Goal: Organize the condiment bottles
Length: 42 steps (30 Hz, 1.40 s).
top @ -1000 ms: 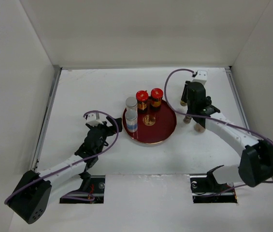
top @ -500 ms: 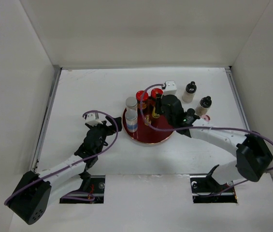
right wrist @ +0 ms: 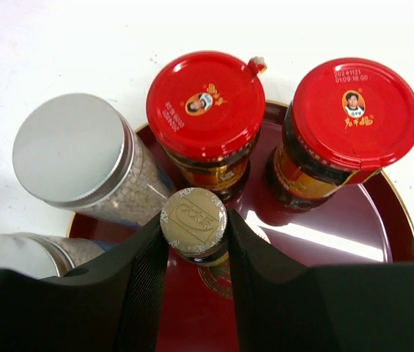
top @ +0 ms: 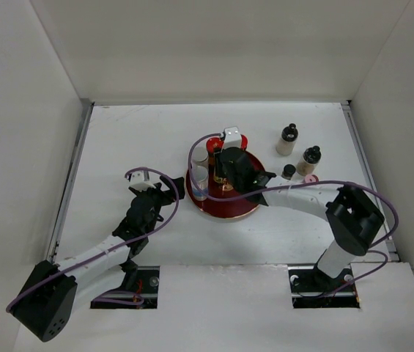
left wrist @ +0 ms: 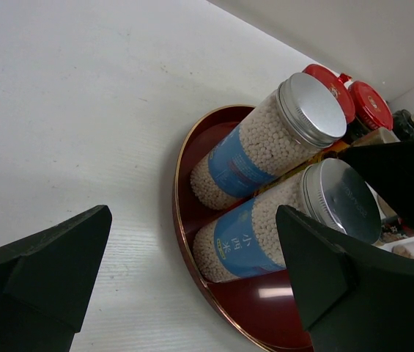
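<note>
From above, the round dark-red tray [top: 245, 207] lies mid-way across the white table [top: 141, 132], and the right gripper [top: 223, 178] hangs over its centre, the black wrist partly hiding what it carries. Taking the tray as a dial, two silver-capped cylinders [top: 199, 181] stand upright at nine to ten o'clock and two red-capped dark jars [top: 242, 139] at twelve, partly covered by the wrist. Off the tray at two to three o'clock stand two black-capped glass bottles [top: 288, 139], a smaller black-capped bottle [top: 288, 171] and a pink shaker [top: 310, 178] just beside it. The left gripper [top: 176, 188] sits outside the rim at nine o'clock, near the tray. In the left wrist view its fingers [left wrist: 45, 279] are spread wide with nothing between them; beyond them the two cylinders, blue-labelled and full of pale grains, stand side by side just inside the rim, caps leaning toward two o'clock in the picture, the red caps behind them. In the right wrist view the fingers [right wrist: 141, 279] are drawn narrow onto a small bottle with an embossed metal cap [right wrist: 193, 213], one on each side below the cap. Its long axis points straight up at the camera, cap uppermost, over the gold centre emblem; whether its base touches the tray cannot be told. One red-capped jar crowds it at twelve o'clock, the other stands at two, and a cylinder at ten.
</note>
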Each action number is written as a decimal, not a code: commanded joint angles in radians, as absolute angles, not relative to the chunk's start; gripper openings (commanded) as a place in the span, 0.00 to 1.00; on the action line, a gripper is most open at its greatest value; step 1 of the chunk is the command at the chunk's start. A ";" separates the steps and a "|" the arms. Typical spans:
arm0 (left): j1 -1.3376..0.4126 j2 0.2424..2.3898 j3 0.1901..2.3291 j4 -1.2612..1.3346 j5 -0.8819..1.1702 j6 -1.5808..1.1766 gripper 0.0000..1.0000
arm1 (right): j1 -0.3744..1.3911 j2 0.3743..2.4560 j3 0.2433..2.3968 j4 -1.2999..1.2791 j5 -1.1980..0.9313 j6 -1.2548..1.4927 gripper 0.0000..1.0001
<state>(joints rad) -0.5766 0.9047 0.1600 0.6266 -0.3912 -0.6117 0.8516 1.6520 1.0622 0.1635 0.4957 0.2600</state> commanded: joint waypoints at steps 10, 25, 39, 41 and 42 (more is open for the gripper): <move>-0.578 0.907 0.173 0.681 -0.380 -0.609 1.00 | 0.881 1.658 1.098 0.296 0.551 0.265 0.55; -0.581 0.891 0.170 0.681 -0.390 -0.606 1.00 | 0.613 1.353 0.951 0.281 0.486 0.321 0.48; -0.573 0.891 0.166 0.681 -0.383 -0.617 1.00 | 0.286 1.635 1.113 0.166 0.592 0.256 0.85; -0.579 0.887 0.166 0.681 -0.388 -0.614 1.00 | 0.272 1.681 1.152 0.141 0.552 0.264 0.88; -0.579 0.881 0.166 0.680 -0.384 -0.617 1.00 | 0.266 1.699 1.169 0.138 0.534 0.264 0.88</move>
<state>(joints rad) -0.5770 0.9043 0.1600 0.6262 -0.3882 -0.6128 0.2840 1.6718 1.0851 0.1497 0.5648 0.2653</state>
